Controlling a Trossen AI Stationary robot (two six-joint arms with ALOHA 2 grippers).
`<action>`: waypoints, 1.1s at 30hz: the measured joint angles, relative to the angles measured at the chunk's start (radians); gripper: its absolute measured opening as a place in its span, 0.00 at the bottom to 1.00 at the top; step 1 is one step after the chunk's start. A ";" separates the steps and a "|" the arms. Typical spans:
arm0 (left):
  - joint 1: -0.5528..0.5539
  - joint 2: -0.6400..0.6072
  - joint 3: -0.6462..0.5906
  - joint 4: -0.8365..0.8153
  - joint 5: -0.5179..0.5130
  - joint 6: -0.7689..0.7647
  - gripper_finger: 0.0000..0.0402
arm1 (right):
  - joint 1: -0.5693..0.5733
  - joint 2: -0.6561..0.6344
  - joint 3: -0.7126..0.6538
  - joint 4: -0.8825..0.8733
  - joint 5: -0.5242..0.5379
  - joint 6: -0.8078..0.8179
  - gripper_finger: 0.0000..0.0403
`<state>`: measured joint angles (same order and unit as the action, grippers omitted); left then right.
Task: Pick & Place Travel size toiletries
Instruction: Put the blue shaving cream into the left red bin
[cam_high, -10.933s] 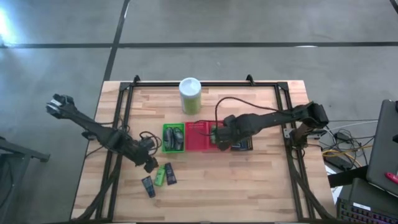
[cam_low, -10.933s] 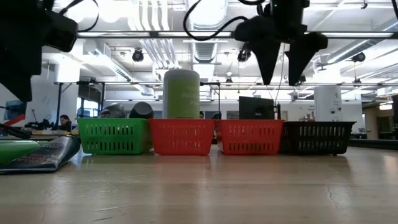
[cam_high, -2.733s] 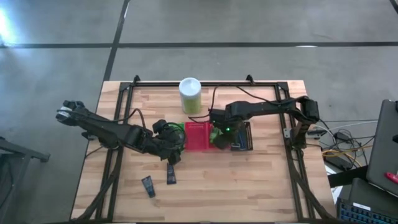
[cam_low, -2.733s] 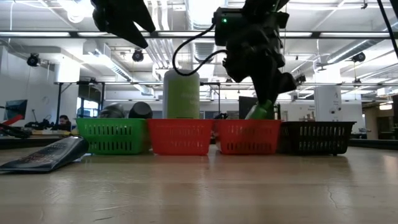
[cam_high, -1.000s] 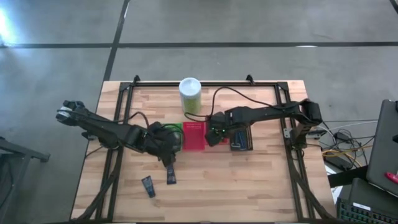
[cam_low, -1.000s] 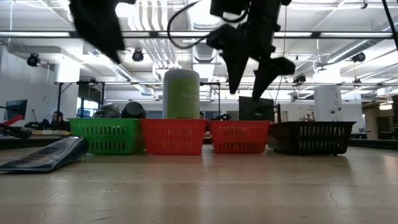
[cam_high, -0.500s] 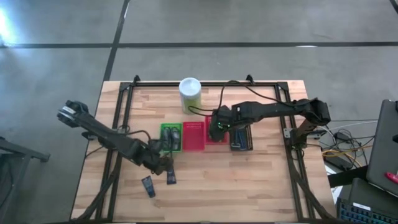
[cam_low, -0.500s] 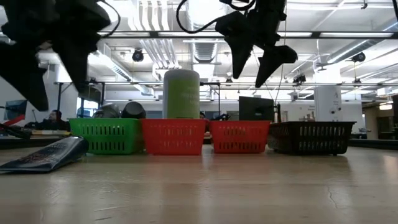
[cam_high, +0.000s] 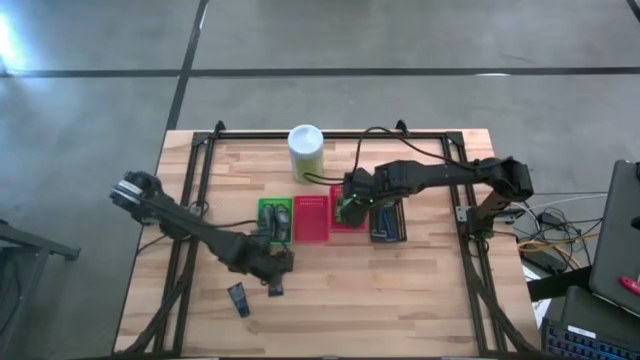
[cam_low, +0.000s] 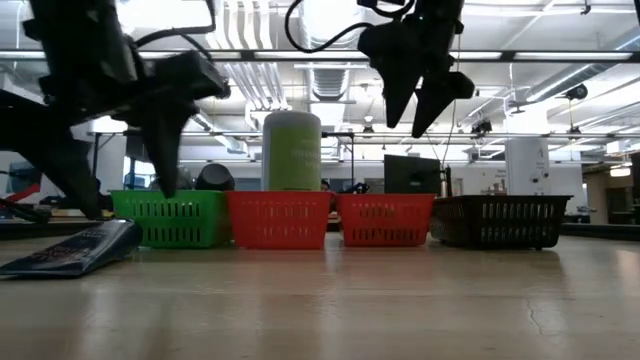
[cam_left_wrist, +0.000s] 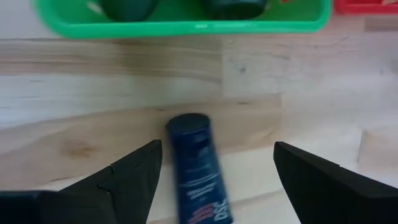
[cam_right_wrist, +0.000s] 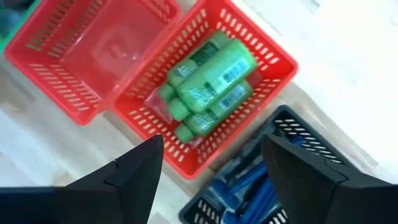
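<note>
Fingers spread on the left gripper, poised just above a small dark-blue squeeze tube lying flat on the pale wooden table, tube centred between the open jaws, untouched. Beyond the fingertips, a green mesh basket with dark rounded items inside. Nearby, off to the jaws' side, another small dark tube. Farther off, right gripper hanging open and empty over a red mesh basket holding bright green tubes; dark mesh basket of blue stick razors just beside.
</note>
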<state>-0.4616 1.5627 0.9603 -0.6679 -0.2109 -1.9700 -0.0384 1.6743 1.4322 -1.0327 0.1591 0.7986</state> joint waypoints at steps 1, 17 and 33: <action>0.004 0.019 0.019 -0.010 -0.002 0.000 0.78 | -0.004 -0.002 0.000 -0.009 0.001 -0.009 0.65; 0.037 0.164 0.131 -0.171 0.038 0.003 0.71 | -0.010 -0.004 -0.013 -0.035 0.001 -0.105 0.57; 0.056 0.173 0.131 -0.169 0.062 0.043 0.49 | -0.003 -0.149 -0.019 -0.012 -0.003 -0.190 0.59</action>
<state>-0.4058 1.7359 1.0908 -0.8367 -0.1493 -1.9272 -0.0414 1.5252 1.4131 -1.0448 0.1562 0.6090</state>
